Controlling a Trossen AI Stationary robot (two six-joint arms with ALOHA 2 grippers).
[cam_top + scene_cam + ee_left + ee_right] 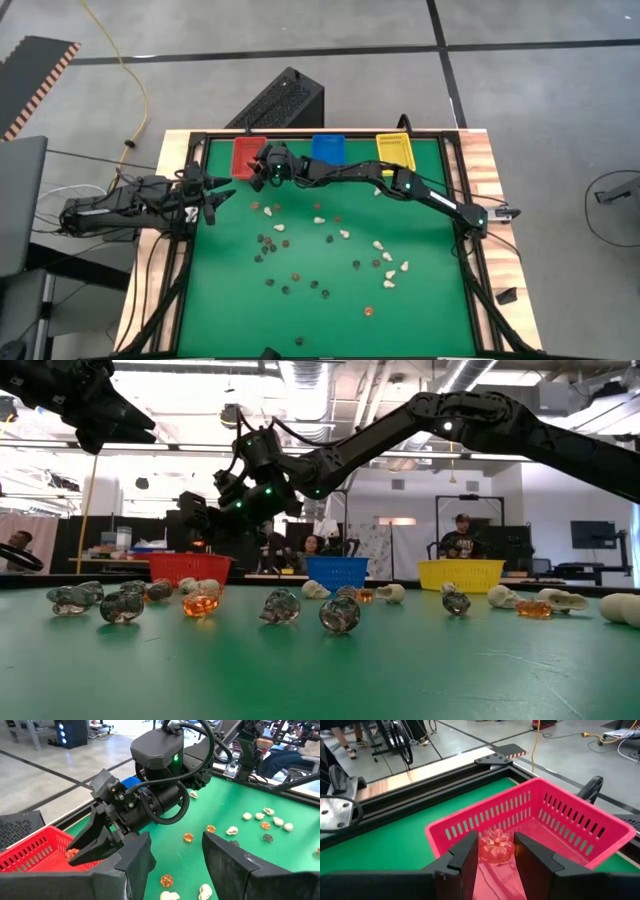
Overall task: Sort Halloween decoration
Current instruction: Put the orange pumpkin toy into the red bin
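Over the red bin point(246, 153), upper left of the mat in the high view, the right gripper point(262, 167) hangs at the end of its arm, which reaches in from the right edge. Its wrist view shows the fingers point(465, 854) parted, with an orange trinket point(496, 846) between them over the bin's inside — whether the pads touch it I cannot tell. Left wrist view shows the same orange piece at the fingertips.

Left gripper point(211, 198) sits at the left edge of the green mat point(420, 310), just below and left of the red bin, fingers point(135, 860) spread, nothing between them.

Blue bin point(328, 148) and yellow bin point(395, 149) stand along the top edge, centre and right.

Remaining decorations point(322, 240) are scattered across the middle of the mat — cream ones point(388, 262) mostly to the right, black ones point(265, 244) centre-left, orange-brown ones point(295, 273) spread about. In the low view they form a loose row across the frame, bins behind them.

People sit at desks in the room beyond the table, centre and right of the low view.
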